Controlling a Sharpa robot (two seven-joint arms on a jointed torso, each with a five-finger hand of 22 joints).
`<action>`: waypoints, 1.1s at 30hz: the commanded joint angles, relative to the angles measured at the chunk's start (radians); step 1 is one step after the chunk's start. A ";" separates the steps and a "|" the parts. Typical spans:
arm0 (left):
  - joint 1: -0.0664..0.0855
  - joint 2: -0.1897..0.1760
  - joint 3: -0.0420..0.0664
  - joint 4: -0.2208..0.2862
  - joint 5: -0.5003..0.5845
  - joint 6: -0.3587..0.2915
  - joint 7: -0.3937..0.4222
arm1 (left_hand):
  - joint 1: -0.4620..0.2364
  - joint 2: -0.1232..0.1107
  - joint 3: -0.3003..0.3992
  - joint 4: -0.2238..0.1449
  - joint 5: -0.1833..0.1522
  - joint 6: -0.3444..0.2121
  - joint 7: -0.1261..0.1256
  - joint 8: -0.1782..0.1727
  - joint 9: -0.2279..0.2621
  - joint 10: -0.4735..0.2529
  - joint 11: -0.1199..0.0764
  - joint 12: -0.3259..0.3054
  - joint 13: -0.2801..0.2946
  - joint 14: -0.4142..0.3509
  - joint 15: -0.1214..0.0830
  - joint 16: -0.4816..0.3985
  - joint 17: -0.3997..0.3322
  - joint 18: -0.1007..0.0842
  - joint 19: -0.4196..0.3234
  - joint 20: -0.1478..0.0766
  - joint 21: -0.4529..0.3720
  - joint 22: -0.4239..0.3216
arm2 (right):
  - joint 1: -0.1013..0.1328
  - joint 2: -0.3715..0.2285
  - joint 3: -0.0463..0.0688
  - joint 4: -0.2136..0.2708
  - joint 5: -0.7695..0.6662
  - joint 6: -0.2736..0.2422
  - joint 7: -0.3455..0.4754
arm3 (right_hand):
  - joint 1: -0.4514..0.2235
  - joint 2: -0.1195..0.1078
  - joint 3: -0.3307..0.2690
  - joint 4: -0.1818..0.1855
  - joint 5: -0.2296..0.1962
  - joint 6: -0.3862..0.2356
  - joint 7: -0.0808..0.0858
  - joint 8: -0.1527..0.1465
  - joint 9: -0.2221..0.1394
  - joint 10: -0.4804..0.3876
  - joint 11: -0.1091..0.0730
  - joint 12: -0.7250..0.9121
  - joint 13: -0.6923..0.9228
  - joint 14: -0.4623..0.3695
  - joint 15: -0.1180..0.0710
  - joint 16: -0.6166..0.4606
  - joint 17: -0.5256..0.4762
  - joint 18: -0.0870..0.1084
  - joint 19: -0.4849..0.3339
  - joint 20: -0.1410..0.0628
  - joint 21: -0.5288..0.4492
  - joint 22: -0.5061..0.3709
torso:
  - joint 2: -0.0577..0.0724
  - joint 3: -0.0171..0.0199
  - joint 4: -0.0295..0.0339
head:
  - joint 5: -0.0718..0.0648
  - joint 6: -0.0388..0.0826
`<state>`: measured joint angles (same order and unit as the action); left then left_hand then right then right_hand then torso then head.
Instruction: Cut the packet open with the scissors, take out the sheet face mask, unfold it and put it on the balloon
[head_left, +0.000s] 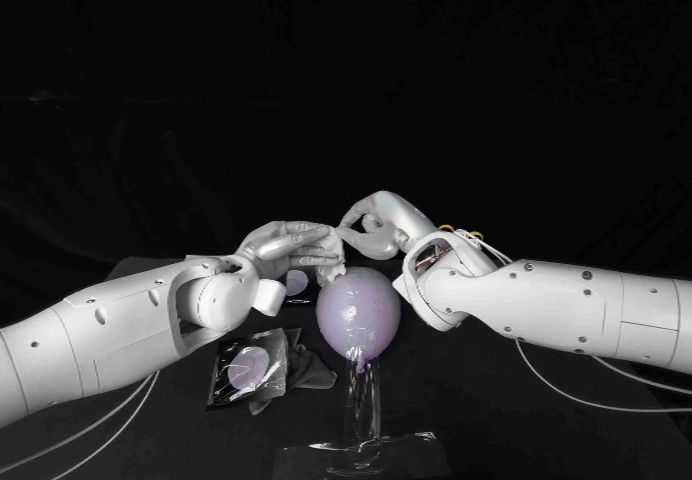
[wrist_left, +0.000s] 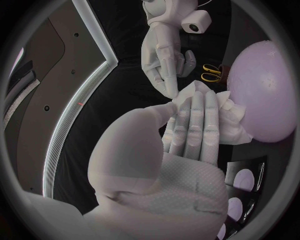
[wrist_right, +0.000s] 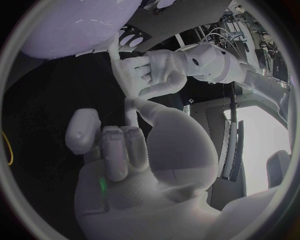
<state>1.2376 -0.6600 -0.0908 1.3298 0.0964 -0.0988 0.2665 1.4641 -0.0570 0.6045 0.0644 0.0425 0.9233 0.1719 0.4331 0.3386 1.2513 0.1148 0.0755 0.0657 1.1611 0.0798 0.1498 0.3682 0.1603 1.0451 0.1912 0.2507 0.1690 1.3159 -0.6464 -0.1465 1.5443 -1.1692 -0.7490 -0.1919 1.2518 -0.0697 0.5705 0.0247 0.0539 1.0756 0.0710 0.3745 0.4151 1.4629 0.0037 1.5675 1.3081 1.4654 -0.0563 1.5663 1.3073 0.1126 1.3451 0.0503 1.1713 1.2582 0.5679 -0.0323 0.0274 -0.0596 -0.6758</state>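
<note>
Sheet mask (wrist_left: 232, 127) out of its pouch, white and still bunched, up in the air touching the side of the balloon (head_left: 358, 315). Gripped by left hand (wrist_left: 187, 135): fingers straight and pressed together along the fabric, thumb closing in from the other side, cloth wrapped round the fingertips. Met at its upper corner by right hand (head_left: 378, 222), reaching in from the opposite side. On the right wrist view, most fingers curled into the palm, one stretched out toward the left hand. Can't tell whether pinching the mask or only touching it.

Both hands close together just above and behind the balloon top on the head view. Balloon lilac, upright, egg-shaped, narrow end down in a clear stand (head_left: 361, 410) on the black table (head_left: 548, 430), near front edge.

Packet (head_left: 248, 368) flat on table by the left forearm, beside the stand, dark with a pale oval showing; apart from both hands. Scissors (wrist_left: 212, 74), yellow handles, lying on table past the balloon, near the right wrist, untouched.
</note>
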 joint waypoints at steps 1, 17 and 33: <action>0.001 0.000 0.001 -0.001 -0.006 0.006 0.003 | -0.005 0.005 0.000 -0.005 0.007 0.008 0.001 0.000 0.096 0.007 -0.002 -0.002 0.001 0.002 -0.003 0.000 0.001 0.014 -0.008 0.001 0.006 0.003 | 0.000 -0.007 0.001 0.006 0.058 -0.067 0.052 | -0.008 0.006 0.091 -0.087 -0.003 0.005 0.001 0.005 0.012 0.108 -0.007 0.003 0.263 0.105 -0.004 0.004 0.264 -0.018 0.004 -0.002 0.000 -0.001 | 0.000 0.0005 -0.0002 | 0.000 0.001; 0.001 -0.003 0.001 -0.003 -0.006 0.004 -0.002 | -0.007 0.007 0.001 -0.006 0.007 0.010 0.002 0.000 0.096 0.008 -0.002 -0.002 0.001 0.003 -0.003 0.001 0.001 0.014 -0.009 0.001 0.008 0.004 | 0.001 -0.032 0.001 0.006 0.137 -0.069 0.063 | -0.009 0.007 0.092 -0.086 -0.004 0.005 0.001 0.006 0.012 0.108 -0.007 0.003 0.263 0.105 -0.004 0.004 0.264 -0.018 0.003 -0.002 -0.001 -0.002 | 0.000 -0.0006 0.0005 | -0.001 0.000; 0.001 -0.027 0.011 0.021 0.011 0.029 0.013 | -0.013 0.010 0.005 -0.009 0.007 0.011 0.001 -0.003 0.096 0.012 -0.003 -0.002 0.001 0.008 -0.004 0.002 0.003 0.015 -0.009 0.000 0.015 0.009 | 0.002 -0.056 0.001 -0.010 0.164 -0.066 0.054 | -0.009 0.007 0.093 -0.087 -0.003 0.005 0.001 0.006 0.013 0.108 -0.007 0.003 0.263 0.105 -0.005 0.004 0.264 -0.018 0.004 -0.002 0.001 0.000 | 0.000 -0.0015 0.0000 | -0.003 0.001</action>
<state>1.2369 -0.6851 -0.0815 1.3450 0.0965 -0.0947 0.2617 1.4494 -0.0560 0.6099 0.0591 0.0458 0.9293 0.1728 0.4234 0.3387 1.2554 0.1113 0.0755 0.0657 1.1653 0.0787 0.1498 0.3698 0.1601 1.0451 0.1913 0.2591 0.1768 1.3171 -0.7007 -0.1465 1.5349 -1.0119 -0.8084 -0.1428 1.2472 -0.0658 0.5718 0.0232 0.0456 1.0735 0.0726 0.3788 0.4216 1.4665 0.0001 1.5653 1.3079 1.4646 -0.0554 1.5646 1.3073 0.1067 1.3447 0.0505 1.1711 1.2567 0.5684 -0.0335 0.0280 -0.0629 -0.6739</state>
